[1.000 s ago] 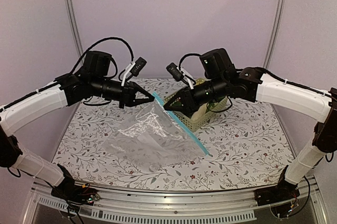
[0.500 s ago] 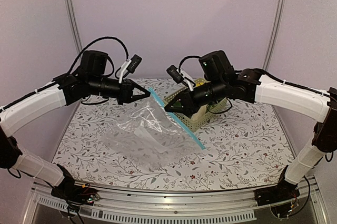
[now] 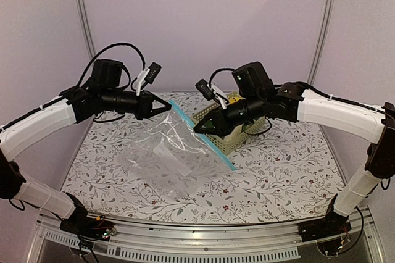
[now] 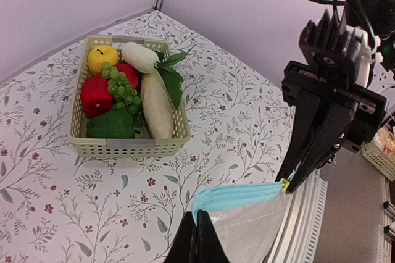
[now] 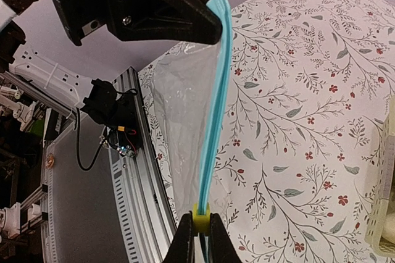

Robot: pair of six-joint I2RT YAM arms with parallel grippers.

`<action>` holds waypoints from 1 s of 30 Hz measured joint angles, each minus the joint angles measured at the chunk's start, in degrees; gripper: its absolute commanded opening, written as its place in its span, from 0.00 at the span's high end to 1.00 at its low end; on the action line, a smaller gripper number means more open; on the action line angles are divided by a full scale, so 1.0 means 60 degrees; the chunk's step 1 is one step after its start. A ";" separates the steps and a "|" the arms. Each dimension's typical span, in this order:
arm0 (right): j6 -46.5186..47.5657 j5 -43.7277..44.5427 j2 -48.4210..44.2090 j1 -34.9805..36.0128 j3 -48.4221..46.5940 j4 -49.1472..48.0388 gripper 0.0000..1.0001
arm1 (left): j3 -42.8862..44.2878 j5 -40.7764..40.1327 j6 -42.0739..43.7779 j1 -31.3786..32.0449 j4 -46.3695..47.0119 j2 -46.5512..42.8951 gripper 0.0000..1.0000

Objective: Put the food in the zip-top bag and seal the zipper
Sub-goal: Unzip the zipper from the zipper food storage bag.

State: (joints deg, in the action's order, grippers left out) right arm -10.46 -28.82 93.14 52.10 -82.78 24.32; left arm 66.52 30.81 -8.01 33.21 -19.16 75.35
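Observation:
The zip-top bag [image 3: 163, 155] hangs see-through between both arms, its lower part resting on the table. My left gripper [image 3: 170, 105] [image 4: 198, 237] is shut on the upper end of the light-blue zipper [image 3: 203, 139] [image 4: 241, 195] [image 5: 216, 90]. My right gripper [image 3: 198, 128] [image 5: 200, 231] is shut on the zipper's small yellow slider [image 5: 201, 214] [image 4: 284, 184], a short way down the strip. The food lies in the pale green basket [image 4: 126, 146] [image 3: 241, 142]: a yellow apple [image 4: 102, 58], red pieces [image 4: 95, 95], a white radish [image 4: 155, 102], green grapes [image 4: 123, 85].
The basket stands at the back right of the flowered tablecloth [image 3: 278, 170], right behind my right wrist. A metal rail [image 3: 203, 238] runs along the near table edge. Purple walls close in the back and sides.
My left gripper has drawn back to the left and slightly toward the back with the zipper end, so the strip between the two grippers is longer. The bag's lower corner has shifted left.

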 measured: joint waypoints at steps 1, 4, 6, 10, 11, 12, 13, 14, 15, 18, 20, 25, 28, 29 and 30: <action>0.0000 0.0004 0.0000 0.0004 0.0011 0.0000 1.00 | -0.0011 -0.0044 -0.0004 -0.0029 0.0004 -0.0029 1.00; 0.0000 0.0007 0.0004 0.0004 0.0033 0.0000 1.00 | -0.0066 -0.0127 -0.0015 -0.0113 0.0004 -0.0127 1.00; -0.0004 0.0007 0.0007 0.0004 0.0062 -0.0007 1.00 | -0.0098 -0.0189 -0.0029 -0.0149 0.0007 -0.0182 1.00; 0.0000 0.0007 0.0025 0.0004 0.0095 -0.0007 1.00 | -0.0131 -0.0291 -0.0036 -0.0244 0.0004 -0.0251 1.00; -0.0004 0.0007 0.0036 0.0004 0.0106 -0.0007 1.00 | -0.0131 -0.0306 -0.0036 -0.0270 0.0004 -0.0266 1.00; -0.0004 0.0007 0.0044 0.0004 0.0117 -0.0004 1.00 | -0.0135 -0.0331 -0.0040 -0.0288 0.0004 -0.0273 1.00; -0.0004 0.0007 0.0058 0.0004 0.0120 -0.0004 1.00 | -0.0135 -0.0361 -0.0040 -0.0306 0.0004 -0.0284 1.00; -0.0004 0.0007 0.0062 0.0004 0.0124 -0.0004 1.00 | -0.0138 -0.0390 -0.0040 -0.0321 0.0004 -0.0291 1.00; -0.0004 0.0007 0.0066 0.0004 0.0124 0.0000 1.00 | -0.0142 -0.0415 -0.0040 -0.0339 0.0004 -0.0299 1.00; -0.0004 0.0011 0.0069 0.0007 0.0131 -0.0004 1.00 | -0.0149 -0.0495 -0.0044 -0.0397 0.0004 -0.0310 1.00; -0.0004 0.0011 0.0073 0.0007 0.0135 0.0000 1.00 | -0.0149 -0.0532 -0.0047 -0.0426 0.0004 -0.0310 1.00; -0.0004 0.0018 0.0076 0.0022 0.0168 0.0004 1.00 | -0.0149 -0.0590 -0.0073 -0.0510 0.0000 -0.0361 1.00; -0.0004 0.0047 0.0076 0.0025 0.0175 0.0007 1.00 | -0.0153 -0.0656 -0.0076 -0.0576 0.0004 -0.0433 1.00; -0.0004 0.0055 0.0080 0.0025 0.0178 0.0004 1.00 | -0.0153 -0.0685 -0.0076 -0.0594 0.0004 -0.0444 1.00; -0.0004 0.0066 0.0080 0.0029 0.0186 0.0007 1.00 | -0.0153 -0.0714 -0.0076 -0.0616 0.0004 -0.0452 1.00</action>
State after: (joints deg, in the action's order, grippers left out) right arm -10.48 -28.42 93.62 52.27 -81.67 24.36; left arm 65.60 26.52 -8.47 29.52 -19.14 72.64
